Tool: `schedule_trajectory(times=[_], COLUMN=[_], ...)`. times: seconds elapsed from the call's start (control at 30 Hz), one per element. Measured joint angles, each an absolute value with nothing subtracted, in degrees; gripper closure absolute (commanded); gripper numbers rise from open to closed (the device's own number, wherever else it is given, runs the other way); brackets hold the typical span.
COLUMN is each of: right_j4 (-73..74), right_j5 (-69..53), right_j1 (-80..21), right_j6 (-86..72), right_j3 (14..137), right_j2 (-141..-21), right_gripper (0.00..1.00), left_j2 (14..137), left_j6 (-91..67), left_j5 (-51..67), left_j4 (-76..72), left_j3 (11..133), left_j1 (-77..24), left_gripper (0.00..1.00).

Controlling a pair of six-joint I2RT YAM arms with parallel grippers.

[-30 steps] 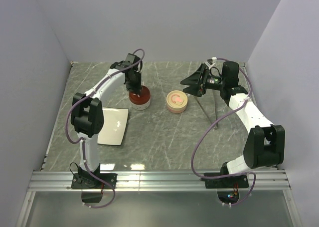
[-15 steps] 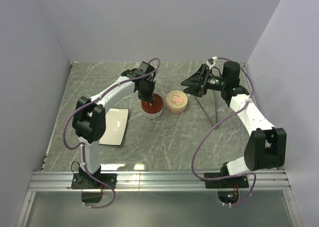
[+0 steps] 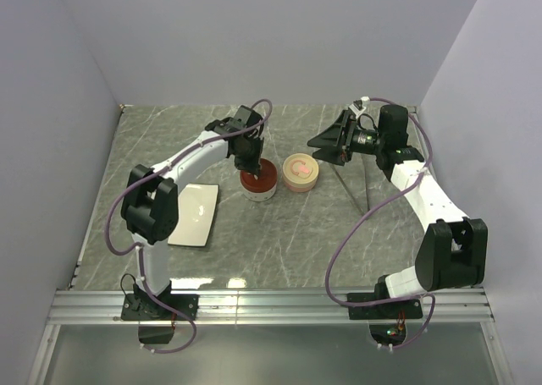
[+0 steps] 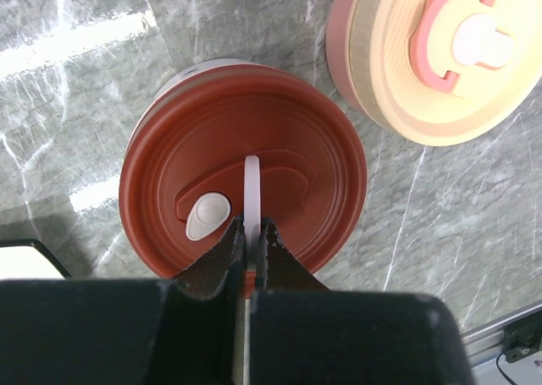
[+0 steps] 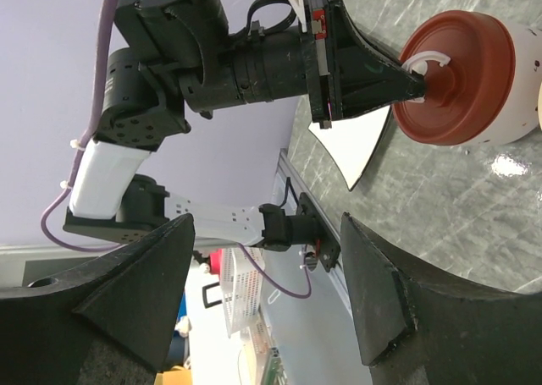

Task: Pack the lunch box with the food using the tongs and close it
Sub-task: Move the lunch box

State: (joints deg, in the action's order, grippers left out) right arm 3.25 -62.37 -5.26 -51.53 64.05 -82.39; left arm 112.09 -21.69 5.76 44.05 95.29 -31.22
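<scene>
1. Left wrist view settles the grip: the left gripper is closed to a sliver on the thin white tab, which stands up from the middle of the red lid directly beneath it.
2. That lid sits on a white round tub on the desk; I take the tub to be part of the lunch box. Just to its right, across a narrow gap, stands a beige-lidded container with a raised pink C-shaped piece on top.
3. The tongs lie flat on the desk under the right forearm, to the right of both containers and well apart from the left gripper. Their long axis runs near to far, with the joined end toward the robot and the two tips spread toward the far wall.
4. The right gripper hangs above the desk, spread wide and holding nothing, and faces left toward the red lid. It belongs to the arm nearer the tongs, which lie below it and back toward its base.
5. A white square plate lies left of the tub. No food shows in any view, and I cannot tell whether it is inside the containers.
6. Since the tab is upright under the left gripper, a straight lift looks enough to take the lid off. Fetching the tongs would fall to the right arm.
7. No brand, label or writing can be read.
</scene>
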Motion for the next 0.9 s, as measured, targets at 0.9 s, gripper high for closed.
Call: schedule_trajectory(times=[0.9], right_j4=[3.44], right_j5=[-62.43], right_j1=[-5.23], right_j6=[-52.36], right_j3=[64.07], right_j2=[-82.37], right_gripper=[0.23], left_j2=[111.66], left_j6=[-21.65], left_j5=[2.94], left_j4=[46.06], left_j3=[96.33], left_j1=[-32.01], left_gripper=[0.81])
